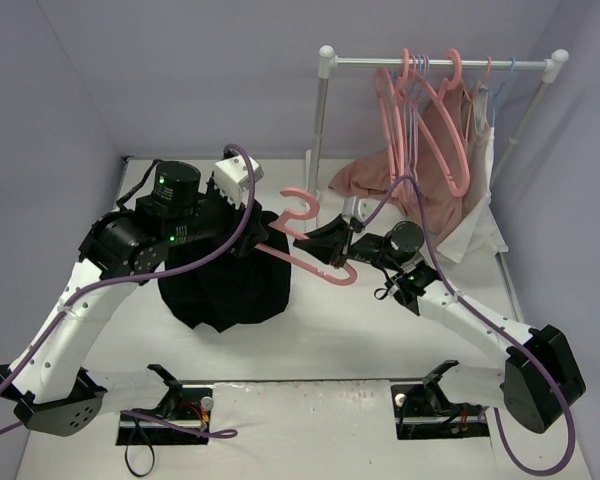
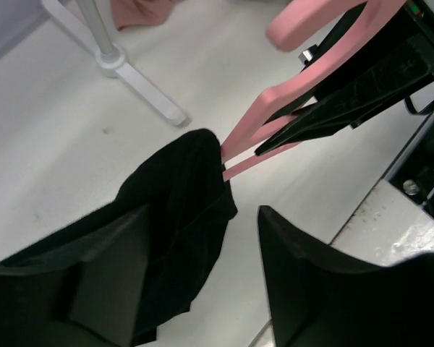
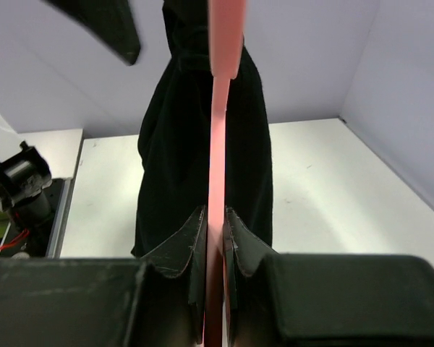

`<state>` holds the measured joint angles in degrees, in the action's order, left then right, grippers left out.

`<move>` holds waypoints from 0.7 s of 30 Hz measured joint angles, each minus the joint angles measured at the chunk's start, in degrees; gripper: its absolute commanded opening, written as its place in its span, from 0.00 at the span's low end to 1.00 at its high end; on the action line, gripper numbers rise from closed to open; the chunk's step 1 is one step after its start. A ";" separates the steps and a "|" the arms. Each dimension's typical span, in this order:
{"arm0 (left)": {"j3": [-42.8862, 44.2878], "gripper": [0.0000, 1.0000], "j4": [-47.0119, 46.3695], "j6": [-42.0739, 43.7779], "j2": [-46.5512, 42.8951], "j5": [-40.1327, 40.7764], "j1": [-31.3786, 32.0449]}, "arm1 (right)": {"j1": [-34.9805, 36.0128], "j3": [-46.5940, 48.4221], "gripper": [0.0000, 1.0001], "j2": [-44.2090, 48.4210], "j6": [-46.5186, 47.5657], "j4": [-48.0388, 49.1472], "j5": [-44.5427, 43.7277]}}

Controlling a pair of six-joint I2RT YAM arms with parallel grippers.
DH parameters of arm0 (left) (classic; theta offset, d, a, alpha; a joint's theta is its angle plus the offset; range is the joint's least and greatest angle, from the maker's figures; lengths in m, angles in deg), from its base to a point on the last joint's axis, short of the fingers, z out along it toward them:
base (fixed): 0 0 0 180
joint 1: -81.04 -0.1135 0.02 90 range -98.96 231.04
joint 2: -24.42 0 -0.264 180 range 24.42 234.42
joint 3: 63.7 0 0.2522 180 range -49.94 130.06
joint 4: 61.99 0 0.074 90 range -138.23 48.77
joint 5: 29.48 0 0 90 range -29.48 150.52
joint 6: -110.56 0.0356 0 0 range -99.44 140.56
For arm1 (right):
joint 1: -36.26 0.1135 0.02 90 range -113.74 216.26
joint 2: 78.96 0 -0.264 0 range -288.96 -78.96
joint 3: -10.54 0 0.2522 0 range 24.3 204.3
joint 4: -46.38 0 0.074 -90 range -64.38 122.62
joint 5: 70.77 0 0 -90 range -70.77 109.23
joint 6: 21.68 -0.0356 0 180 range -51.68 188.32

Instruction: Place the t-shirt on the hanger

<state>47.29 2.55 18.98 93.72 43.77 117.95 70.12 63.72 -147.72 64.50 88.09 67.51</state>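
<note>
The black t-shirt (image 1: 225, 285) hangs in a bunch from the left arm of the pink hanger (image 1: 305, 235), its lower part resting on the table. My right gripper (image 1: 328, 246) is shut on the hanger's bar and holds it above the table. In the right wrist view the pads clamp the hanger (image 3: 217, 144) edge-on at my right gripper (image 3: 215, 214), with the t-shirt (image 3: 181, 159) draped behind. My left gripper (image 1: 250, 222) is at the top of the shirt. In the left wrist view it (image 2: 204, 211) is open, the t-shirt (image 2: 181, 217) hanging beside its left finger off the hanger (image 2: 260, 116).
A white clothes rack (image 1: 440, 62) stands at the back right with several pink hangers (image 1: 430, 120), thin pale-blue ones, a dusty-pink garment (image 1: 380, 180) and a white garment (image 1: 480, 225). Its foot (image 2: 130, 72) shows in the left wrist view.
</note>
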 measured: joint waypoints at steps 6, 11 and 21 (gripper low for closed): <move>3.41 0.71 0.27 3.22 -0.10 3.92 0.25 | -1.03 -0.01 0.00 1.28 -0.49 0.06 0.07; 8.04 0.71 0.85 8.50 -0.02 8.20 0.25 | -1.27 -0.04 0.00 0.46 -0.85 0.42 2.57; 8.64 0.71 5.38 22.43 0.96 10.58 -0.62 | -1.27 -0.04 0.00 -2.40 -0.89 0.45 6.76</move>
<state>55.93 7.92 41.41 94.69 54.36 117.33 68.86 63.68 -150.11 63.61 88.54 74.26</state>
